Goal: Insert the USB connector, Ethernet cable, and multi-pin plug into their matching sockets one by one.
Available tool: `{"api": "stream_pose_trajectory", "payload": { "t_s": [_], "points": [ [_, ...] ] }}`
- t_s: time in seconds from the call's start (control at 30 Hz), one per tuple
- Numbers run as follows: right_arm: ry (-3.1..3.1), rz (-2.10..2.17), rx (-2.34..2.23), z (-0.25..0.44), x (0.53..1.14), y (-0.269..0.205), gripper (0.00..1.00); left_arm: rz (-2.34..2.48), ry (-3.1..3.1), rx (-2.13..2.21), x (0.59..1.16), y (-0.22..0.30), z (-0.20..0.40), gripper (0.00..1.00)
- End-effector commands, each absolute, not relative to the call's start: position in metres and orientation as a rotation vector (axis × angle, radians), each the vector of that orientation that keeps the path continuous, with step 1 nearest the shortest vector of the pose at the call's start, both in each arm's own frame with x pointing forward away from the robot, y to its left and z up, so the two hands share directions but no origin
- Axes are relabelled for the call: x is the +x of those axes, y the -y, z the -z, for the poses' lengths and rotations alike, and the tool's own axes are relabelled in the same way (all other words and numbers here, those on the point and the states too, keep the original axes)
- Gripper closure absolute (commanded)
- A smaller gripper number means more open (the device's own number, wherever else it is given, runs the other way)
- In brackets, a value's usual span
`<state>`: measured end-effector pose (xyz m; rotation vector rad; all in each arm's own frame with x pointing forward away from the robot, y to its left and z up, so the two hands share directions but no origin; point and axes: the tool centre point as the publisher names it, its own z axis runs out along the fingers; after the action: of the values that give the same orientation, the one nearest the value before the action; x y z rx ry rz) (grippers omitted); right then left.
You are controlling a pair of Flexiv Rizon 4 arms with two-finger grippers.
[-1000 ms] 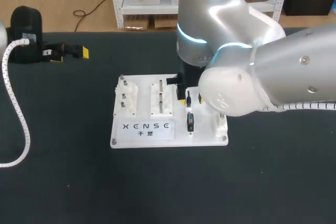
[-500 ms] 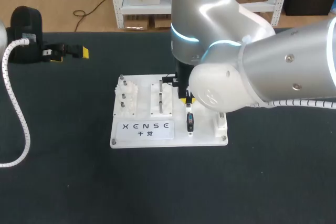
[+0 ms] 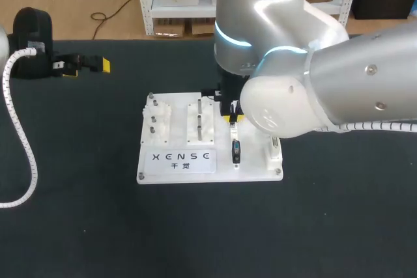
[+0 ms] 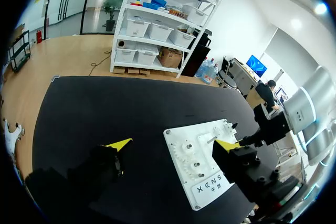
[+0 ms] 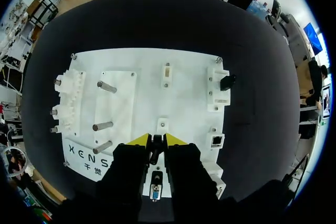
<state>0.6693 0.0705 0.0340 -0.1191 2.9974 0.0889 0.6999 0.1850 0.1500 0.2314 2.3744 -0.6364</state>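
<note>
Now, black connector: upright between the right gripper's yellow tips, over the white board; cannot tell whether it is the USB or the Ethernet plug.
Multi-pin plug: seen in the gap between the finger bodies, back of the tips, partly hidden by them.
Ethernet socket: just beside the right gripper, at the board's edge.
White bracket: ahead of the gripper and to one side, with a small black part on it.
Metal pegs: three, on the gripper's other side.
Obstruction: right arm covers part of the board from above.
Right gripper: fingers nearly together, both pressed on the connector.
Left gripper: fingers spread wide, nothing between them; over the table, well apart from the board.
</note>
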Motion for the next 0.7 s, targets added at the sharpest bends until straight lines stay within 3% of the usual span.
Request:
{"api": "stream_pose_trajectory", "payload": {
  "t_s": [0.03, 0.7],
  "points": [
    [-2.972, -0.101, -0.112, -0.04, 0.663, -0.059, 1.0, 0.636, -2.374, 0.231, 0.7, -0.185, -0.15, 0.0],
    [-2.97, -0.005, -0.039, -0.037, 0.667, -0.004, 1.0, 0.636, -2.374, 0.231, 0.7, -0.185, -0.15, 0.0]
  ]
}}
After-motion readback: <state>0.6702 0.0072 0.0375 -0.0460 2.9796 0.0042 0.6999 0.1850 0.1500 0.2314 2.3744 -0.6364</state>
